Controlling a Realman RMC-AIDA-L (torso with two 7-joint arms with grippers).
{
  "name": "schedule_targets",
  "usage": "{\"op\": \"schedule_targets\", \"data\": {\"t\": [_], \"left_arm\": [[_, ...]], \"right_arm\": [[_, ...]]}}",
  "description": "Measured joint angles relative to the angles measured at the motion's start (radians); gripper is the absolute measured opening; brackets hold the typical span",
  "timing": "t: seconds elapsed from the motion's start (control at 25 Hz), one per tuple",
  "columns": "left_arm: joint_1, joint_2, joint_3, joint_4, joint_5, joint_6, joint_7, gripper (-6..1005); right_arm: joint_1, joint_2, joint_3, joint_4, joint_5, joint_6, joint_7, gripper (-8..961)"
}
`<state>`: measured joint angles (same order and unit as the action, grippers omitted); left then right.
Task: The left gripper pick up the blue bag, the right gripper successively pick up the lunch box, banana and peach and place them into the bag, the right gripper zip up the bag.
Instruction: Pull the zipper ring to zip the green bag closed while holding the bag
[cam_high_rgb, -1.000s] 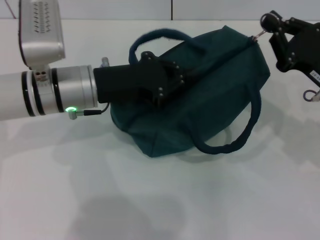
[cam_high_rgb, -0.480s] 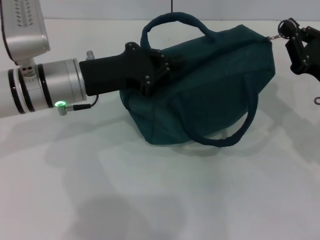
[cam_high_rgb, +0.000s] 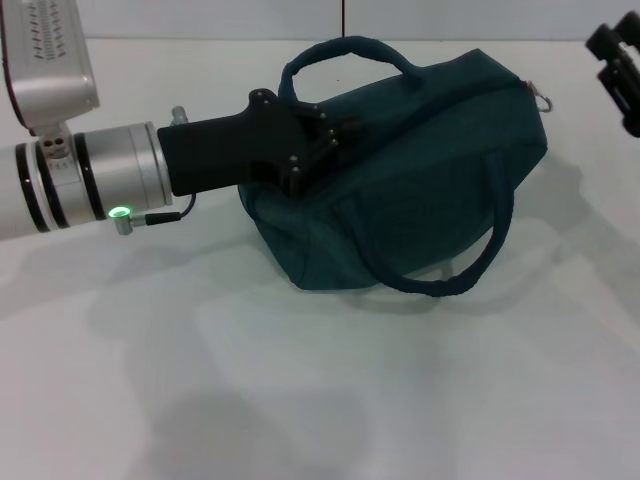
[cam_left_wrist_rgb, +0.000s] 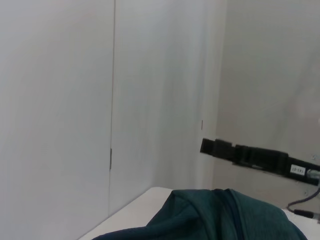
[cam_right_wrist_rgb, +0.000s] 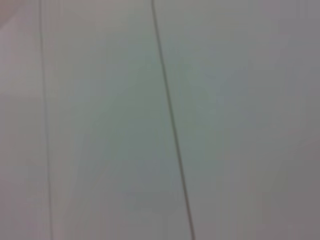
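The blue bag (cam_high_rgb: 420, 180) stands upright on the white table, its top closed. Its zipper ring (cam_high_rgb: 543, 100) hangs free at the right end. My left gripper (cam_high_rgb: 318, 140) is shut on the fabric at the bag's upper left end, beside the rear loop handle (cam_high_rgb: 345, 48). My right gripper (cam_high_rgb: 620, 70) shows only partly at the right edge, apart from the ring. The left wrist view shows the bag's teal top (cam_left_wrist_rgb: 215, 220) and the right gripper (cam_left_wrist_rgb: 245, 154) farther off. The lunch box, banana and peach are out of view.
The white table (cam_high_rgb: 300, 380) stretches in front of the bag. The bag's front handle (cam_high_rgb: 470, 270) droops onto it. My left arm's silver cylinder (cam_high_rgb: 90, 185) crosses the left side. The right wrist view shows only a pale panelled wall (cam_right_wrist_rgb: 160, 120).
The right gripper drew the zipper ring to the right, let go of it and moved off toward the right edge. The left arm shifted left, and the bag pulled straighter.
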<state>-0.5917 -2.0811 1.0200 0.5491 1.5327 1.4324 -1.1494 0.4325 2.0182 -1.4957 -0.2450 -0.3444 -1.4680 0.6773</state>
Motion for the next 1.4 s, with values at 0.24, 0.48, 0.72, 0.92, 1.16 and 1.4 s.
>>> {"op": "schedule_targets", "data": {"t": [0.24,0.48,0.72,0.92,1.16,1.4], "left_arm": [[0.004,0.002,0.0,0.0,-0.005,0.0,0.003,28],[0.004,0.003,-0.011,0.0,-0.005,0.001,0.006,27],[0.002,-0.001,-0.011,0.0,-0.006,0.002,0.011,28],[0.001,-0.002,-0.011,0.0,-0.008,0.002,0.017,28],[0.001,-0.002,-0.011,0.0,-0.024,0.002,0.018,27],[0.007,-0.002,-0.011,0.0,-0.03,0.002,0.03,28]], "right_arm": [[-0.027,-0.021,0.01,0.005,-0.016,0.024,-0.043,416],[-0.024,-0.025,0.008,-0.001,-0.111,0.137,-0.118,465],[-0.004,-0.01,0.006,-0.043,-0.177,0.241,-0.168,455],[0.001,-0.003,0.004,-0.11,-0.242,0.304,-0.171,447],[0.006,-0.003,-0.009,-0.125,-0.277,0.307,-0.169,400],[-0.002,-0.003,0.001,-0.122,-0.268,0.306,-0.171,402]]}}
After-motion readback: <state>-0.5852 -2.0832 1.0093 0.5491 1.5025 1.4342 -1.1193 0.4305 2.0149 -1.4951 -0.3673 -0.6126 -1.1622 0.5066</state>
